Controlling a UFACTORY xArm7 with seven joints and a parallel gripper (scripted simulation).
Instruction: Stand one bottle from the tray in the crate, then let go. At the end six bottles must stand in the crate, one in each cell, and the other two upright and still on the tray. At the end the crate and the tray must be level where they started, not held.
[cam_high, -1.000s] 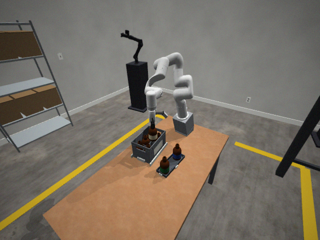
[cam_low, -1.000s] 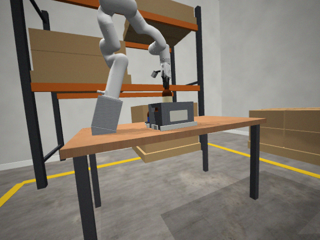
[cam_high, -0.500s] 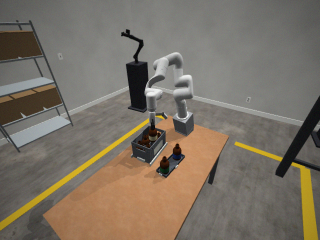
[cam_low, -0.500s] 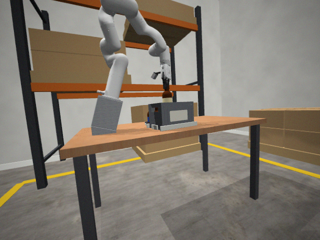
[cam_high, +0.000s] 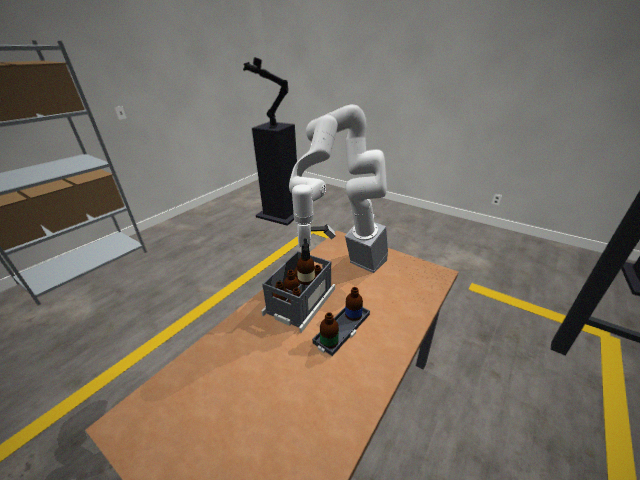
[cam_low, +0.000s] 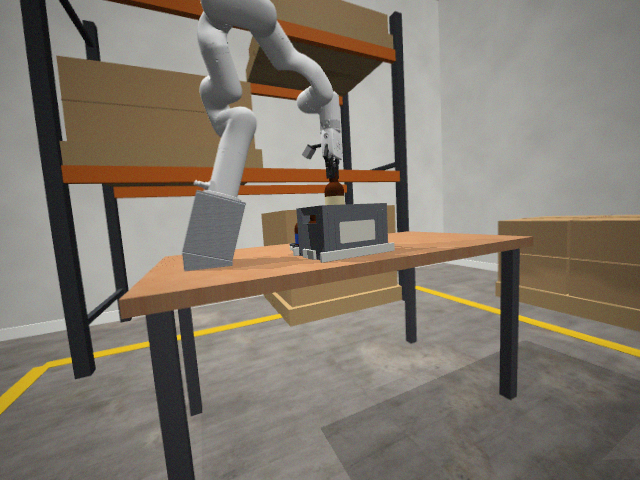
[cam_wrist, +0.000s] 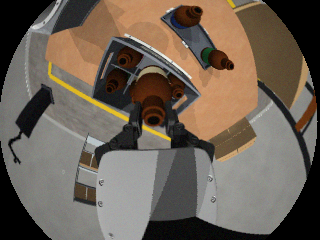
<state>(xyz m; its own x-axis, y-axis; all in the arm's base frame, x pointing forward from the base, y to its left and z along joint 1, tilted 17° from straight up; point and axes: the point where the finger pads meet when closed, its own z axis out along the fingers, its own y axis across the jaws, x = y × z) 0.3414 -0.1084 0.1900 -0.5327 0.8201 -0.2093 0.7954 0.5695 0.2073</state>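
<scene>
Above the middle cell on the tray side of the dark grey plastic crate (cam_high: 305, 302) I hold a brown glass bottle with a cream label (cam_high: 305, 269) by its neck; the gripper (cam_wrist: 154, 122) fingers are clamped on it. It hangs upright, partly inside. If I release too high, I think it may tip against the neighbouring bottles (cam_high: 290, 281). Two bottles stand on the flat dark tray (cam_high: 361, 321) beside the crate.

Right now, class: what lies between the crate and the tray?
Only bare table top; the crate and tray stand apart, clearest in the top view.
</scene>
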